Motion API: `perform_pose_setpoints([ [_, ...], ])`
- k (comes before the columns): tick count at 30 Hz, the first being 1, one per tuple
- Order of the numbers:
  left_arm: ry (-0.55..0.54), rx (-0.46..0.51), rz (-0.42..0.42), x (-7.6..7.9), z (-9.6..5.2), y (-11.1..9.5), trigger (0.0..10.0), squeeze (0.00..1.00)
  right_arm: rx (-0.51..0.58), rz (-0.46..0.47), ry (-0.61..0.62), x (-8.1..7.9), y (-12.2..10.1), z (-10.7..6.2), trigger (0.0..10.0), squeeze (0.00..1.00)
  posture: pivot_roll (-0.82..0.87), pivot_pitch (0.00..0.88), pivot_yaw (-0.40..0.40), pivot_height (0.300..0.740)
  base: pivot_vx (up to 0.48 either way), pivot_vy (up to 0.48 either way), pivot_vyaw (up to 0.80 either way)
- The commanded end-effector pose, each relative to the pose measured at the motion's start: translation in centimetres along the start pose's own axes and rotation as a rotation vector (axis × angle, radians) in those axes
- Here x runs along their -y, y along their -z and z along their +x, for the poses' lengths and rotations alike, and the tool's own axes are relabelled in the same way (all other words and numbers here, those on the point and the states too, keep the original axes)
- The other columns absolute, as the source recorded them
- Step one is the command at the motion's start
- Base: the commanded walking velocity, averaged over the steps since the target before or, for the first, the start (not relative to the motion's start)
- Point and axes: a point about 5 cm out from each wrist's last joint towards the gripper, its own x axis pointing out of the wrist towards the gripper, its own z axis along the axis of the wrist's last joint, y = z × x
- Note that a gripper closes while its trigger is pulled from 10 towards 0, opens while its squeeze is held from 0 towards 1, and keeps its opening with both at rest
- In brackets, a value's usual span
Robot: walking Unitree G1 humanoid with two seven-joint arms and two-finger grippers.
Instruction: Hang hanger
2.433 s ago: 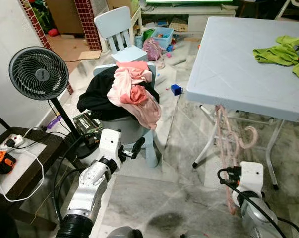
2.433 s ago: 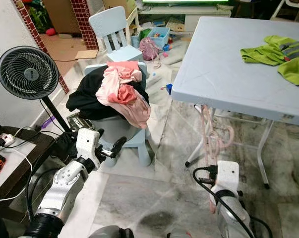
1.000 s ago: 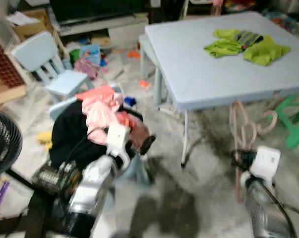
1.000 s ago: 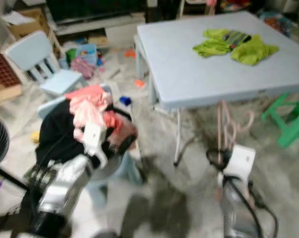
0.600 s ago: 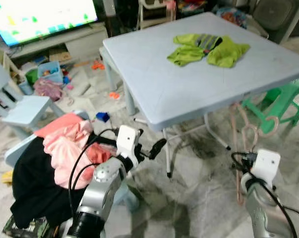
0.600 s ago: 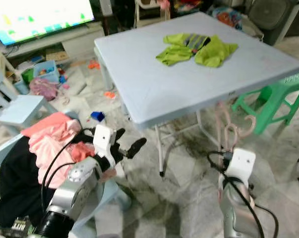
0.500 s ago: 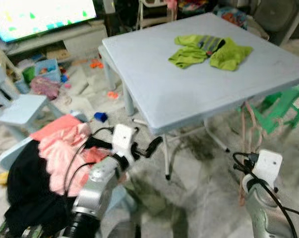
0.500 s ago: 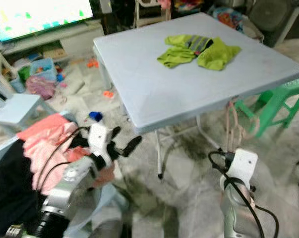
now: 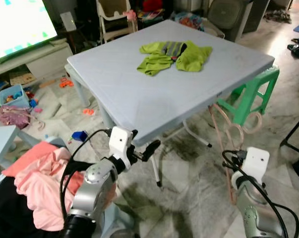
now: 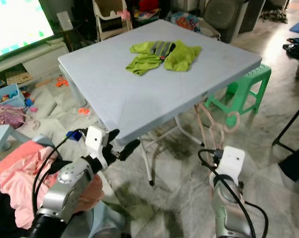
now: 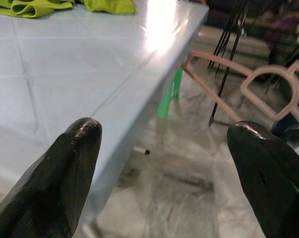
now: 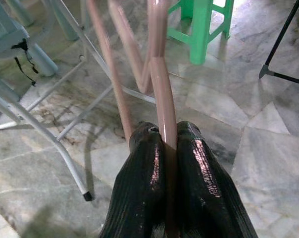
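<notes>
The right tool (image 12: 164,163) is clamped on the pink hanger (image 10: 209,126), which rises above it beside the worktop (image 10: 139,94) edge and risks snagging there, while the left tool (image 11: 164,163) gapes wide, empty.

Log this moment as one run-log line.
right claw: shut on pink plastic hangers | left claw: open, empty, beside grey square table edge | hangers: not yet hung

L fingers (image 11: 75,173) spread wide, R fingers (image 12: 144,198) clamped.
</notes>
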Motion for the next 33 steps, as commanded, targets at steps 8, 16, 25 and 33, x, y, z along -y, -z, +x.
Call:
perform_pose_setpoints([
  [8,-0.01,-0.002,0.005,-0.2,-0.6,0.1,10.0,0.0,0.044,0.012,0.083,1.1,-0.9,0.1,10.0,0.0,-0.1,0.0,0.074,0.74,0.344,0.0,-0.8],
  [16,-0.053,-0.004,0.019,-0.4,-0.5,0.2,10.0,0.0,0.064,-0.011,0.054,0.7,-1.1,0.3,10.0,0.0,-0.09,0.0,0.051,0.74,0.0,0.0,-0.1],
  [25,-0.167,0.02,0.013,-1.0,-0.9,0.4,10.0,0.0,0.081,-0.066,-0.008,-0.3,-2.5,1.0,10.0,0.0,-0.04,0.0,-0.074,0.74,0.0,0.0,0.0],
  [33,-0.18,0.032,0.042,-1.6,-1.6,0.0,10.0,0.0,0.097,-0.091,-0.079,-2.8,-3.5,2.0,10.0,0.0,-0.02,0.0,-0.089,0.74,0.0,0.0,0.0],
])
